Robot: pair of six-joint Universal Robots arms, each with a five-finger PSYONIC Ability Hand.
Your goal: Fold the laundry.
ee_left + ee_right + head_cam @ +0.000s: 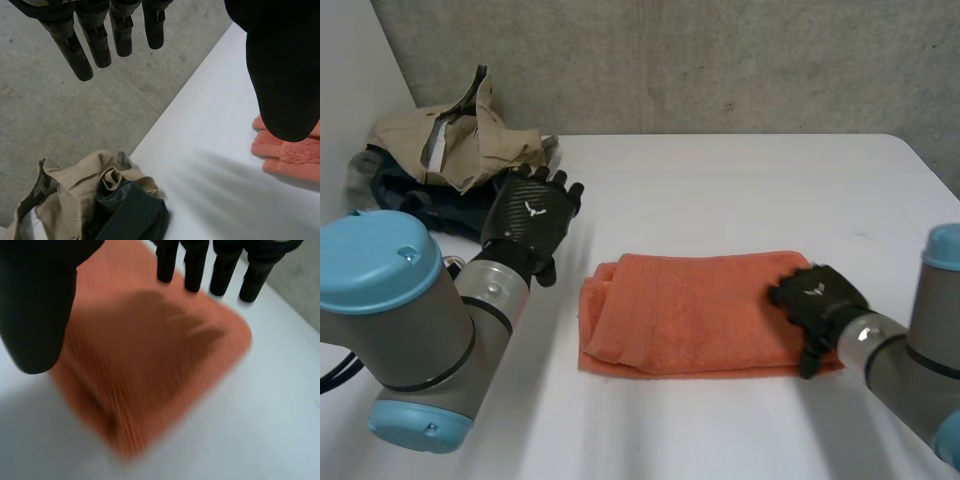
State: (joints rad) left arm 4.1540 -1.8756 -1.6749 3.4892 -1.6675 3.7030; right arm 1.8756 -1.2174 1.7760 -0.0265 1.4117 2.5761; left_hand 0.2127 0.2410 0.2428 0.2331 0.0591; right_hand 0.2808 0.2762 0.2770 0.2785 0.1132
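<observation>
An orange towel (695,312) lies folded into a rectangle in the middle of the white table (740,180). My right hand (817,300) is down at the towel's right end with its fingers (195,265) straight and spread, open, nothing held; the towel (150,370) lies under its palm. My left hand (532,215) is raised above the table between the towel and a heap of clothes (450,150), open, with its fingers (95,40) straight. A corner of the towel (290,155) shows beside its thumb.
The heap of beige and dark clothes (95,205) sits at the table's far left corner, against the white wall. A grey concrete wall runs behind the table. Bare tabletop stretches behind and to the right of the towel.
</observation>
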